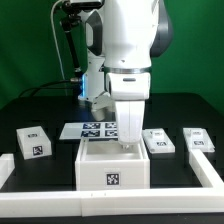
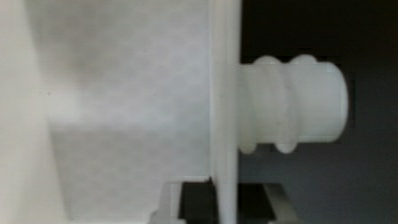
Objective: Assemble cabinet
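Note:
The cabinet (image 1: 112, 172) is a white open box with a marker tag on its front face, standing at the table's middle front. My gripper (image 1: 127, 146) reaches down over its far wall toward the exterior view's right. In the wrist view the thin white wall (image 2: 221, 90) runs between my dark fingertips (image 2: 196, 203), one on each side and against it. My gripper (image 2: 224, 202) is shut on this wall. A white ribbed knob (image 2: 295, 104) sticks out from the wall's outer face. The box's inner surface (image 2: 107, 110) fills the other side.
The marker board (image 1: 98, 128) lies flat behind the cabinet. One small white tagged block (image 1: 33, 142) lies at the exterior view's left, two (image 1: 158, 142) (image 1: 200, 140) at its right. A low white rail (image 1: 40, 204) borders the table's front and sides.

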You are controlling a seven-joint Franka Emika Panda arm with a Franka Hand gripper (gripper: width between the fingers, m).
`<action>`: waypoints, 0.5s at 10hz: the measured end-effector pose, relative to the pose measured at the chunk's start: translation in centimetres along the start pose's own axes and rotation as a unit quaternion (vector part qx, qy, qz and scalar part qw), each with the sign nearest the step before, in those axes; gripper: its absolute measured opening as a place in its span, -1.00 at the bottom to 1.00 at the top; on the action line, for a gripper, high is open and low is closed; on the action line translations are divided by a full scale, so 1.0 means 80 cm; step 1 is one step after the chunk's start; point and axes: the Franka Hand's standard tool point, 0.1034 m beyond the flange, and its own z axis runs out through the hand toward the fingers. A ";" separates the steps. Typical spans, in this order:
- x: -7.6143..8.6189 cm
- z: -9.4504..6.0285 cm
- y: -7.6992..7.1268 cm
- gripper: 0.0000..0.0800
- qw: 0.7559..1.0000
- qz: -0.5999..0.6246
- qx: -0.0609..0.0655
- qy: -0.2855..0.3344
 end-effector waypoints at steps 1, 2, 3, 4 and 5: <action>0.001 0.000 0.000 -0.91 1.000 0.000 0.000 0.000; 0.009 0.000 0.000 -0.91 1.000 0.001 -0.001 0.003; 0.025 -0.001 0.005 -0.91 1.000 0.005 -0.003 0.006; 0.039 -0.001 0.010 -0.91 1.000 -0.002 -0.005 0.009; 0.054 -0.001 0.014 -0.91 1.000 -0.005 -0.008 0.012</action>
